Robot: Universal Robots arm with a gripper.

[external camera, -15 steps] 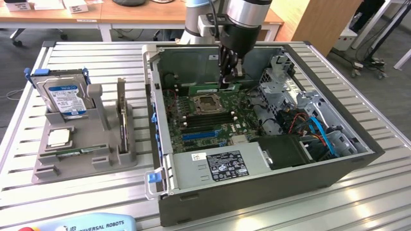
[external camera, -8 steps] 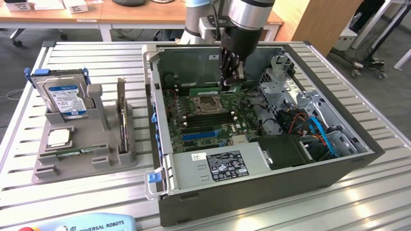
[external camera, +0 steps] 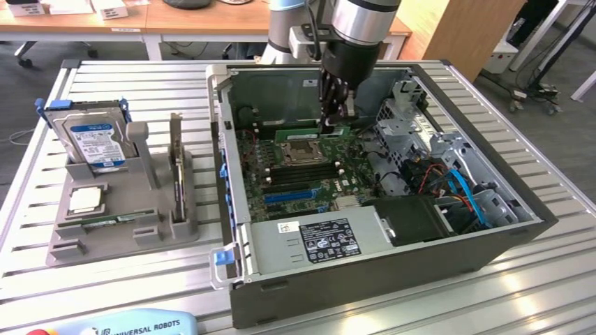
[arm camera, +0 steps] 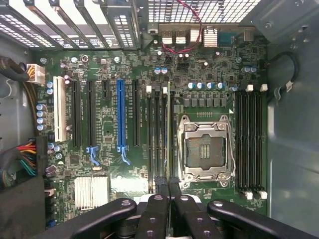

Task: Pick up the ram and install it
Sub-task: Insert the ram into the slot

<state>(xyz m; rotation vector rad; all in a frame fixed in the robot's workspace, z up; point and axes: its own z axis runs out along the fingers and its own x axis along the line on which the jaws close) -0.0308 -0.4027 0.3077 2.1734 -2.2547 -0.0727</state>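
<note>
Inside the open computer case (external camera: pixel 465 265), my gripper (external camera: pixel 336 123) is shut on the ram (external camera: pixel 308 131), a thin green stick. The ram hangs level just above the motherboard (external camera: pixel 308 174), beside the processor socket (external camera: pixel 300 150). In the wrist view the ram (arm camera: pixel 168 129) appears edge-on as a narrow strip running out from between my fingertips (arm camera: pixel 162 185). It lies along the black memory slots (arm camera: pixel 155 139) next to the socket (arm camera: pixel 207 149). Whether it touches a slot I cannot tell.
A grey holder (external camera: pixel 121 230) at the exterior view's left carries a hard drive (external camera: pixel 93 139) with a blue label, a square processor chip (external camera: pixel 84 201) and an upright card (external camera: pixel 175 160). Drive cage and cables (external camera: pixel 437 174) crowd the case's right. More slots (arm camera: pixel 249 144) flank the socket.
</note>
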